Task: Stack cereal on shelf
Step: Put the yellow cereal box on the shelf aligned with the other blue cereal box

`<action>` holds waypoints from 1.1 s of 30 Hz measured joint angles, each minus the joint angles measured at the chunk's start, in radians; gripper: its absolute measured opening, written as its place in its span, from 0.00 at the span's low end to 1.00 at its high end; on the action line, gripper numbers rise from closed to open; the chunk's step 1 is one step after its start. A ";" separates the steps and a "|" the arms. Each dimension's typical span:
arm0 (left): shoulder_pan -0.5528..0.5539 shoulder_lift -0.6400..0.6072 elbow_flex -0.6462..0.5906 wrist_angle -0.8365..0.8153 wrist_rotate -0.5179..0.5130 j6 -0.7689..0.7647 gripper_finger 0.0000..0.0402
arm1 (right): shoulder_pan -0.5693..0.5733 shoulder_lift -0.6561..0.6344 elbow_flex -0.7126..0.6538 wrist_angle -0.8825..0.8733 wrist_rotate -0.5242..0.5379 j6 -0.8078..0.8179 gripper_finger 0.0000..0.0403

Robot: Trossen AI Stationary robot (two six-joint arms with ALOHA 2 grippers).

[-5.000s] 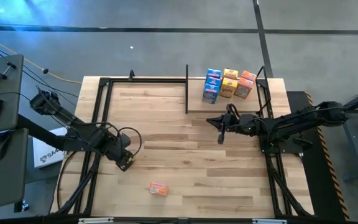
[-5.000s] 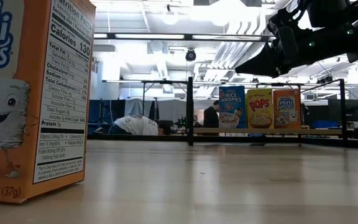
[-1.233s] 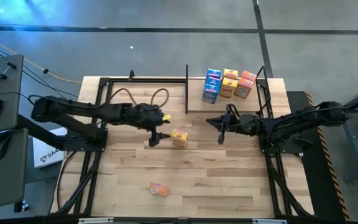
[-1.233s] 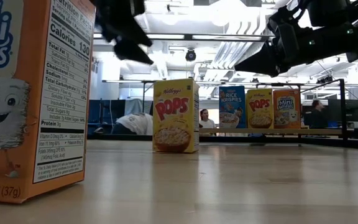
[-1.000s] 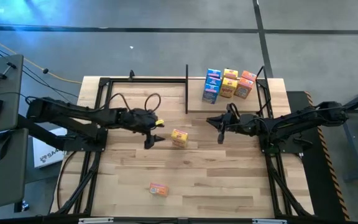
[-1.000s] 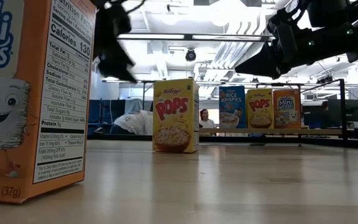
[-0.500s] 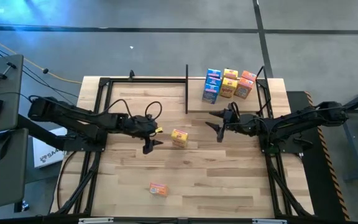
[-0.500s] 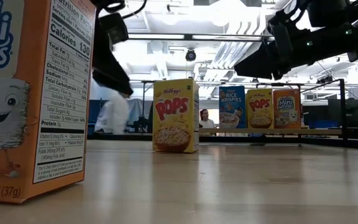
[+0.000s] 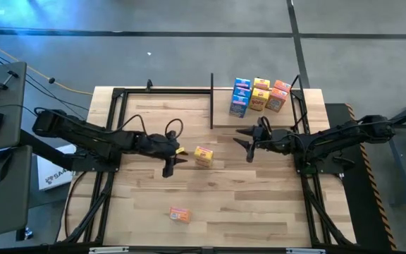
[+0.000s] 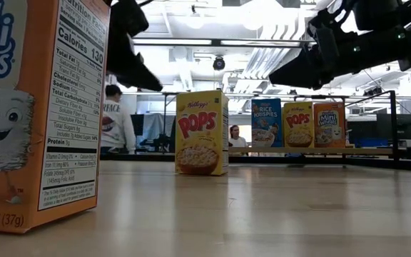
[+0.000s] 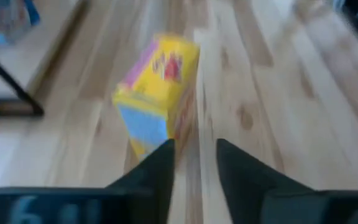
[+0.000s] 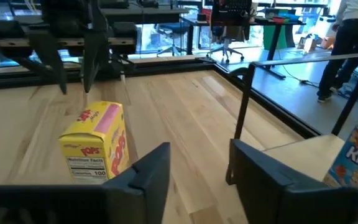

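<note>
A yellow cereal box (image 9: 203, 156) stands upright on its bottom on the tabletop, seen too in the low view (image 10: 201, 132) and both wrist views (image 11: 157, 93) (image 12: 98, 146). My left gripper (image 9: 171, 162) (image 11: 194, 146) hovers just left of it, open with a narrow gap, touching nothing. My right gripper (image 9: 242, 141) (image 12: 197, 152) is open in the air to the box's right, near the shelf (image 9: 220, 116). On the shelf stand blue (image 9: 241, 97), yellow (image 9: 260, 94) and orange (image 9: 278, 95) cereal boxes. An orange box (image 9: 180, 214) stands near the table's near edge.
The shelf's black posts (image 12: 244, 118) and rail stand at the table's far right. Black frame bars run along the table's left and right sides. The orange box (image 10: 34, 114) fills the low view's left. Bare wood lies between the yellow box and the shelf. A person stands in the room behind.
My left gripper has moved toward the table's right and far edges. The yellow box has come to stand upright on the tabletop. A person has walked across the room behind the table.
</note>
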 joint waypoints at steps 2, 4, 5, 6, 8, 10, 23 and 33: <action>0.012 0.000 -0.041 0.104 0.026 0.012 0.18 | 0.000 0.000 0.004 -0.006 0.000 0.000 0.32; 0.032 0.000 -0.097 0.199 0.058 0.008 0.10 | 0.000 0.000 0.022 -0.024 -0.001 0.005 0.27; 0.043 0.001 -0.125 0.255 0.066 -0.002 0.07 | 0.000 0.000 0.033 -0.035 -0.001 0.008 0.25; 0.056 0.001 -0.150 0.312 0.066 -0.014 0.03 | 0.000 0.000 0.042 -0.052 -0.001 0.008 0.23; 0.076 0.001 -0.190 0.398 0.066 -0.035 0.01 | 0.000 0.000 0.061 -0.094 -0.001 0.007 0.20; 0.089 0.001 -0.223 0.455 0.065 -0.039 0.02 | 0.000 0.000 0.083 -0.123 -0.002 0.007 0.19; 0.177 -0.003 -0.360 0.837 0.062 -0.014 0.00 | 0.036 0.030 0.348 -0.560 -0.082 0.109 0.48; 0.214 -0.003 -0.365 0.842 0.063 0.005 0.01 | 0.077 0.146 0.601 -0.823 -0.021 0.161 0.74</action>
